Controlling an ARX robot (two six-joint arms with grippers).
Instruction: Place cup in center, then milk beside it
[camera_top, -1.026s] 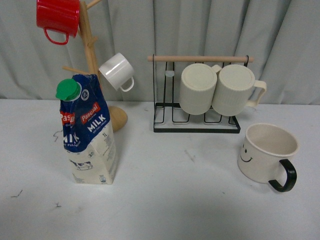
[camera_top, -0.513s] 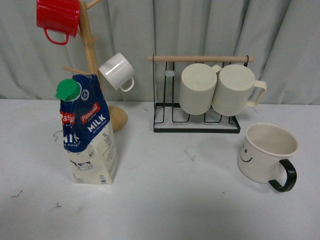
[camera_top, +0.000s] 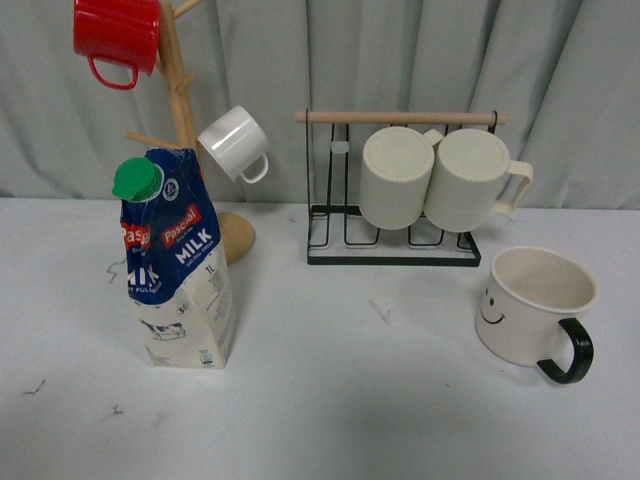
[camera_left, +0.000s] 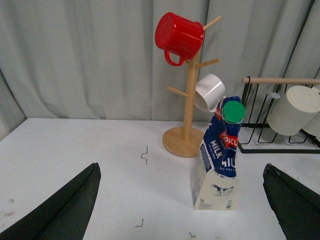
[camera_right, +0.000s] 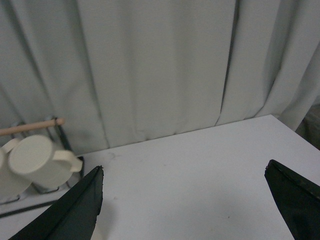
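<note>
- Broadly, we see a white table (camera_top: 330, 410) marked with a few small dark scuffs (camera_top: 34, 386). Behind it a pale grey-green curtain (camera_top: 420, 50) hangs in folds.
- On the left side of the table the milk (camera_top: 180, 270) stands upright, just in front of a wooden mug tree (camera_top: 182, 110).
- That tree carries a red mug (camera_top: 115, 35) high up and a white mug (camera_top: 232, 142) lower down.
- At the back middle, a black wire rack (camera_top: 392, 252) with a wooden bar holds two ribbed mugs (camera_top: 400, 178) side by side.
- On the right the cup (camera_top: 530, 305) sits upright near the rack's right end, with its black handle turned toward the front. It is well apart from the milk.
- We see the left gripper (camera_left: 181, 167) spread wide and empty, with the milk some way off between its fingers.
- We see the right gripper (camera_right: 185, 165) equally wide and empty over bare table near the curtain.
- Compared with half a second and a second ago, nothing has shifted: milk, cup and mugs sit where they were.
</note>
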